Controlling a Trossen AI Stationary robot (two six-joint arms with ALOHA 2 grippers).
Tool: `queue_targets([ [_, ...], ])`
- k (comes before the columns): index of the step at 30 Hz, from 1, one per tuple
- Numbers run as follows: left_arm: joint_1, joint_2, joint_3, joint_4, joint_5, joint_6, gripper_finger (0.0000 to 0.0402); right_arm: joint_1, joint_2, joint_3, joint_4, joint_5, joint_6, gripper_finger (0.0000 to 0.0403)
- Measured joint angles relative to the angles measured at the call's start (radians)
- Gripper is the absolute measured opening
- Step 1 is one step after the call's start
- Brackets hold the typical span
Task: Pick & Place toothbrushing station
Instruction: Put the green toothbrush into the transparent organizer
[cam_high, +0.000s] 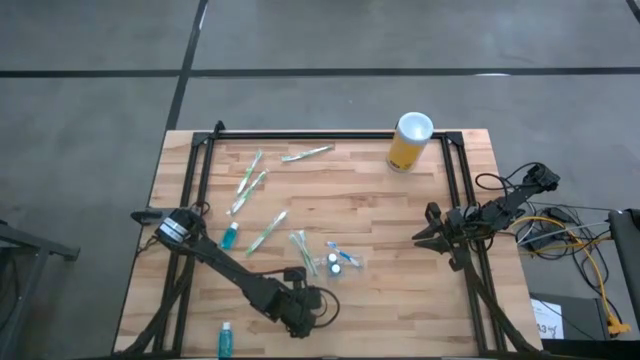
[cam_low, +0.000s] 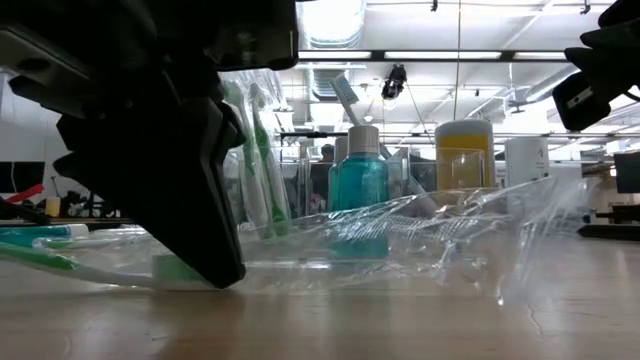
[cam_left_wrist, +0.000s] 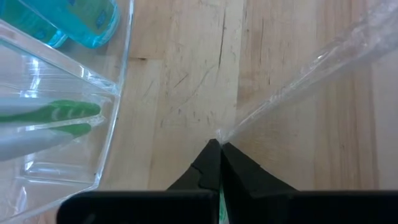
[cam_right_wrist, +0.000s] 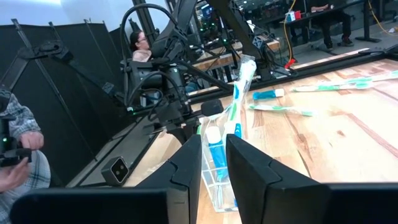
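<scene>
Spanning most of the high view, the butcher-block table carries everything, and the yellow cylinder with a white top stands at its upper right, outside the task.

The left gripper sits low and centre in the frame, down on the wood just beside the clear plastic cup. In the left wrist view its tips are pressed together on a thin clear plastic edge running to the upper right; whether this belongs to the cup I cannot tell. The right gripper waits at centre right, well apart from the cup, fingers spread and holding nothing.

The cup, just below the middle of the frame, already holds two green-handled toothbrushes, a blue one, and two teal bottles with white caps. I judge it light, thin-walled and slick; it would likely flex or crack under a hard squeeze and skid if nudged, so a gentle pinch on the rim or one wall seems best.

Loose white-green toothbrushes lie at upper left, one near the top edge and one left of centre. Light, stiff and flat on the wood, they call for a pinch across the handle's middle.

Two teal bottles lie at left of centre and the bottom edge: small, prone to roll, best taken across the body.
</scene>
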Motion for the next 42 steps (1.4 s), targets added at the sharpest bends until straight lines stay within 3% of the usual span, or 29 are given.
queue_targets([
  [10, 0.022, -0.006, 0.03, -0.005, 0.003, 0.021, 0.0002, 0.0, 0.0, 0.0, 0.0, 0.0, 0.0, 0.0084],
  [21, 0.043, -0.029, 0.089, -0.057, -0.015, 0.035, 0.0001, 0.0, 0.0, 0.0, 0.0, 0.0, 0.0, 0.0068],
  [33, 0.038, -0.136, 0.16, -0.038, -0.191, 0.126, 0.0001, 0.0, 0.0, 0.0, 0.0, 0.0, 0.0, 0.0082],
  [42, 0.025, -0.276, 0.162, 0.155, -0.332, 0.282, 0.0, 0.0, 0.0, 0.0, 0.0, 0.0, 0.0, 0.0078],
])
